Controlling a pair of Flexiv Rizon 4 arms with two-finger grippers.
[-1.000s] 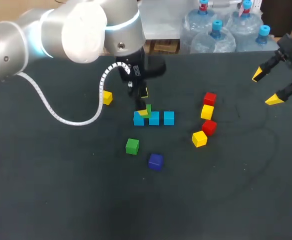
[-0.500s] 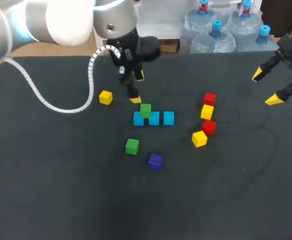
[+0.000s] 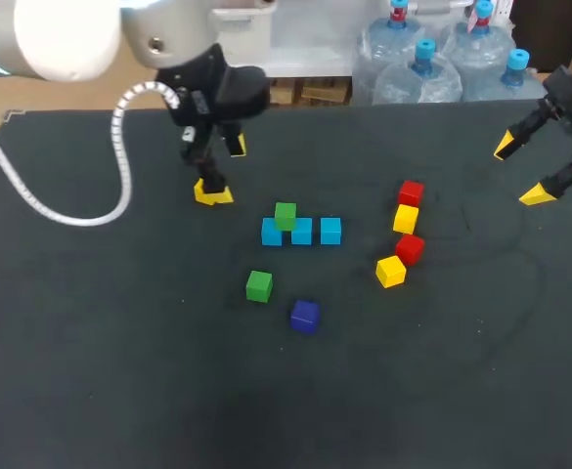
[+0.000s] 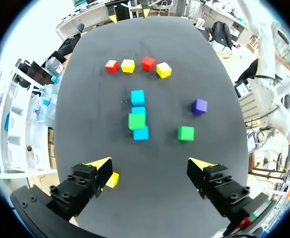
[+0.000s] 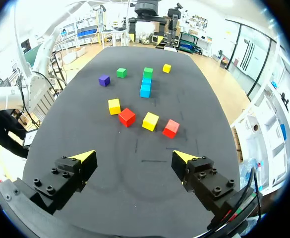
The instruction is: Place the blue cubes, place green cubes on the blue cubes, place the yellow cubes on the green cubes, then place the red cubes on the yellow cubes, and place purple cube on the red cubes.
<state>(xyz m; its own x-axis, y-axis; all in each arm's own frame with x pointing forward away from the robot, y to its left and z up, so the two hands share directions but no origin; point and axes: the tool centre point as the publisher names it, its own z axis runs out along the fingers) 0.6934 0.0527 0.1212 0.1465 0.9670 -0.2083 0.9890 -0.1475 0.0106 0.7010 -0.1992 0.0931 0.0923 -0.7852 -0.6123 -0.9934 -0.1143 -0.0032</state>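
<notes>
Green cube (image 3: 285, 215) atop blue row (image 3: 302, 232)

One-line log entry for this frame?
left gripper: open, by lone yellow cube | right gripper: open, empty | stacked green cube on blue cubes | loose green cube on table

- We record a row of three cubes (image 3: 301, 233) running left to right near the middle of the table (image 3: 119, 371).
- A stacked cube (image 3: 285, 215) sits on that row, over its left and middle members.
- A loose cube (image 3: 258, 285) lies in front of the row's left end; a further cube (image 3: 304, 315) lies in front of it, to its right.
- A column of four cubes (image 3: 406, 218) runs front to back, right of the row and apart from it.
- A lone cube (image 4: 113, 179) lies left of and behind the row, just beside one finger of the left gripper (image 4: 149, 165).
</notes>
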